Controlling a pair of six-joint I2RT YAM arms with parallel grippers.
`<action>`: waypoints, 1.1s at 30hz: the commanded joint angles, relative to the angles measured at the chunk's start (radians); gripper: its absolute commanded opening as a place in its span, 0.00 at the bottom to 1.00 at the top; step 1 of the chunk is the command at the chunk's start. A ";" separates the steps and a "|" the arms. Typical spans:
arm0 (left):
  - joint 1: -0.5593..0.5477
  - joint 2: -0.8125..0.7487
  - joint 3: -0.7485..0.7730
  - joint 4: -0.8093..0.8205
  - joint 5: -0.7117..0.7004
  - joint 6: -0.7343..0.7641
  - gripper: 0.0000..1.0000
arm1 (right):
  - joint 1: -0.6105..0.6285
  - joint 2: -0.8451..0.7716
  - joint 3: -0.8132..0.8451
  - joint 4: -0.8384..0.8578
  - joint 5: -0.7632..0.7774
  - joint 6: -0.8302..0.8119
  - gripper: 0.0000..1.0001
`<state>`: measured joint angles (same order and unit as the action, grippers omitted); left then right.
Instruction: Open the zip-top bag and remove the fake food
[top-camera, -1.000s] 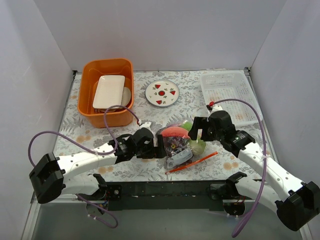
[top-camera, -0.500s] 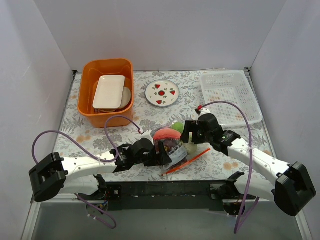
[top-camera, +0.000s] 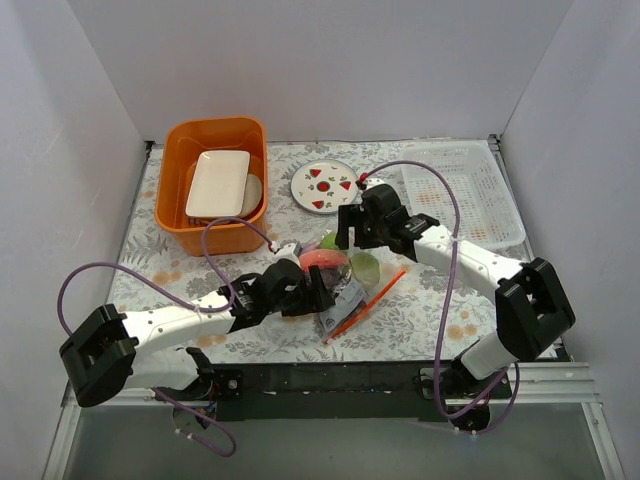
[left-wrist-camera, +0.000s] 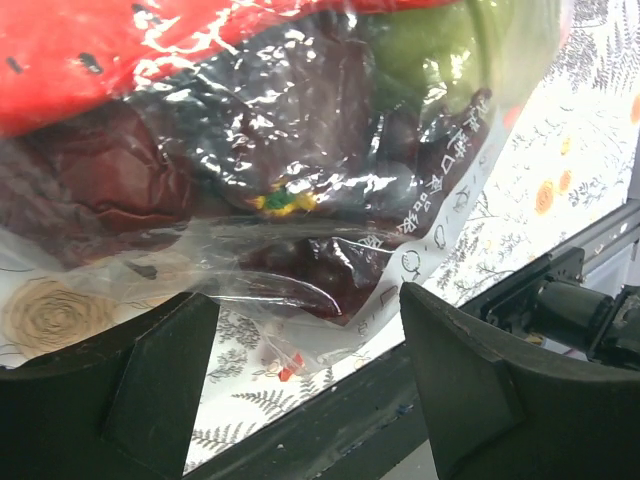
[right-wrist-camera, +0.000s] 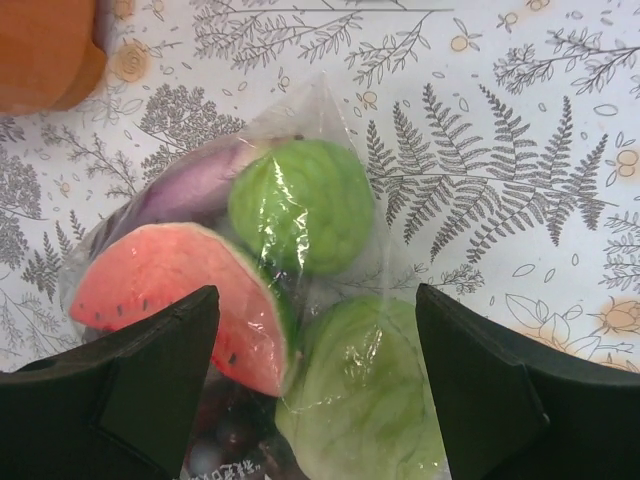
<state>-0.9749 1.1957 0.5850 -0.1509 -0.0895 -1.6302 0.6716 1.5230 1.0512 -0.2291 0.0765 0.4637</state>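
While left tool (left-wrist-camera: 305, 300) & right tool (right-wrist-camera: 315, 295) gape, crinkly zip-top bag (left-wrist-camera: 410, 255) bulges w/ fake food (right-wrist-camera: 300, 205).

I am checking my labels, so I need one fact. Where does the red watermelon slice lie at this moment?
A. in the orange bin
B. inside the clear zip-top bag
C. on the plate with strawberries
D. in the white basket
B: in the right wrist view the watermelon slice lies under the shiny crinkled plastic of the zip-top bag, next to a green ball that is in the same bag.
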 joint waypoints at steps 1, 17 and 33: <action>0.025 -0.033 0.036 -0.032 0.019 0.053 0.71 | -0.003 -0.067 0.050 -0.058 0.038 -0.040 0.89; 0.024 -0.051 0.019 -0.032 0.126 0.044 0.71 | -0.012 -0.573 -0.252 -0.136 0.009 0.088 0.90; 0.024 -0.051 0.009 -0.022 0.152 0.024 0.69 | -0.012 -0.761 -0.477 -0.115 -0.099 0.208 0.86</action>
<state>-0.9520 1.1740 0.5846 -0.1795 0.0475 -1.6012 0.6613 0.7891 0.6086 -0.3798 0.0330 0.6270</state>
